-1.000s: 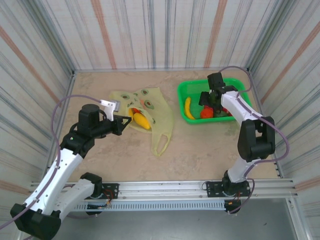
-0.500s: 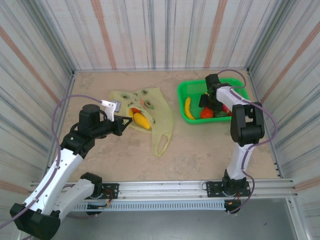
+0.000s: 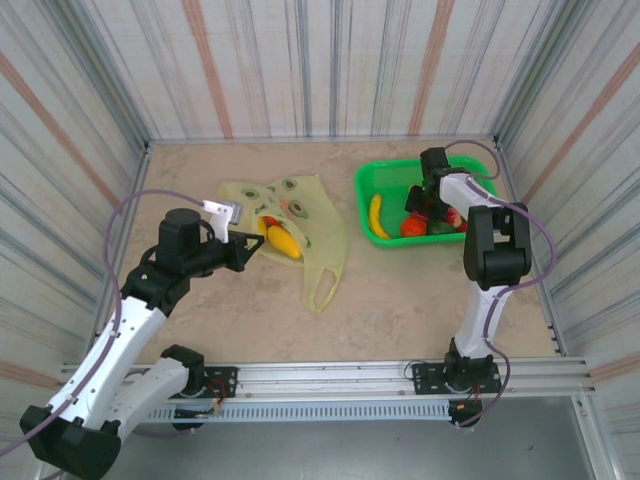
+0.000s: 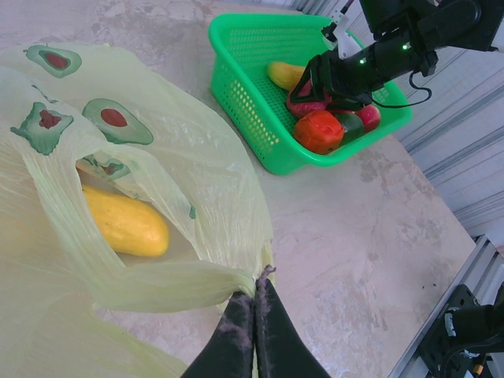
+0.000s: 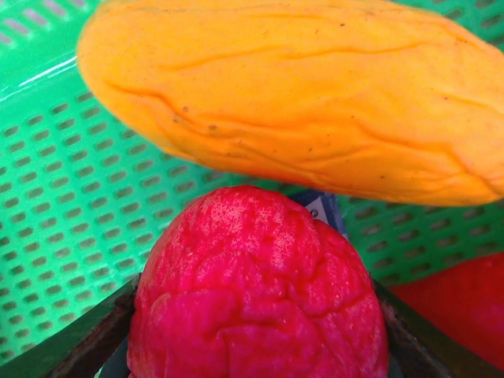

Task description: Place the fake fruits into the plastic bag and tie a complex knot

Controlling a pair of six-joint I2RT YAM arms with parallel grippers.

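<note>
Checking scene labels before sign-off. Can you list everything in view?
plastic bag: 1, pale yellow-green with avocado prints, left of centre
bag yellow fruit: 1, yellow, inside the bag mouth
orange-red fruit: 1, orange-red, partly hidden in the bag
basket: 1, bright green mesh, far right
long yellow fruit: 1, yellow, basket's left side
red fruit: 1, red, basket middle
dark green fruit: 1, dark green, beside the red fruit
small red fruit: 1, red, beside the dark green fruit
pink-red fruit: 1, pink-red, gripped at the basket
table: 1, beige marbled
left gripper: 1, black, shut on the bag's edge
right gripper: 1, black, shut on the pink-red fruit
</note>
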